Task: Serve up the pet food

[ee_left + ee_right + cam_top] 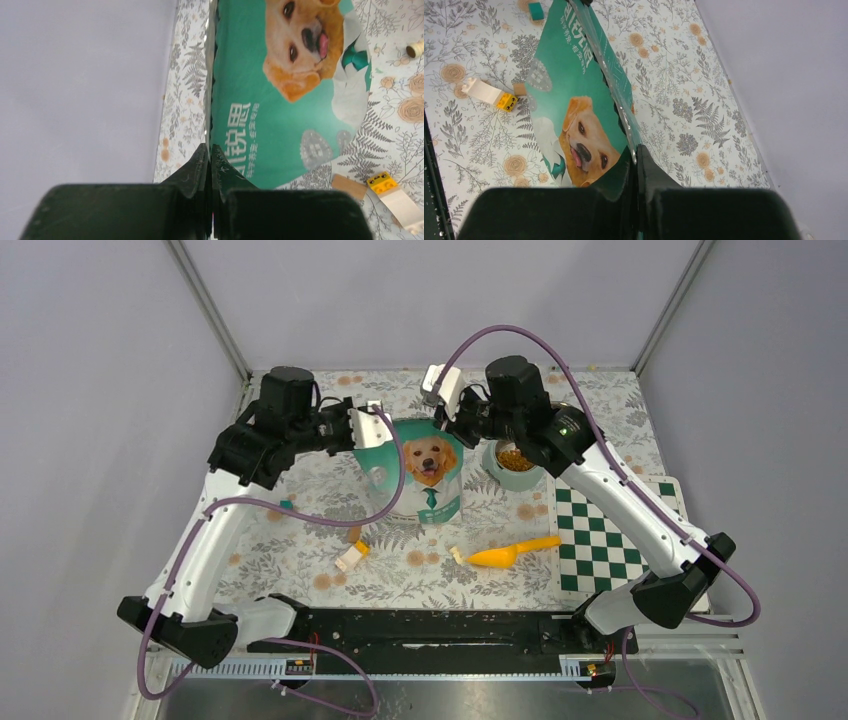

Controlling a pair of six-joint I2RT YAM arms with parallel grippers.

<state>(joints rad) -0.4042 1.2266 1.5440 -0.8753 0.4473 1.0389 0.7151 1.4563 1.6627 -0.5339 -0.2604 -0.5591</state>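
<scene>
A teal pet-food bag (425, 475) picturing a golden retriever stands upright at mid-table. My left gripper (209, 148) is shut on the bag's (270, 100) top edge at its left end. My right gripper (635, 150) is shut on the top edge of the bag (574, 85) at its right end. A teal bowl (515, 466) right of the bag holds brown kibble (514, 457). A yellow scoop (510, 553) lies in front of the bag, empty as far as I can see.
A green-and-white checkered mat (610, 535) lies at the right. Small toy blocks lie on the floral cloth: a white-and-yellow one (352, 556), a teal one (286, 504), a small one (458, 554) near the scoop. The white-and-yellow block (489, 93) also shows in the right wrist view.
</scene>
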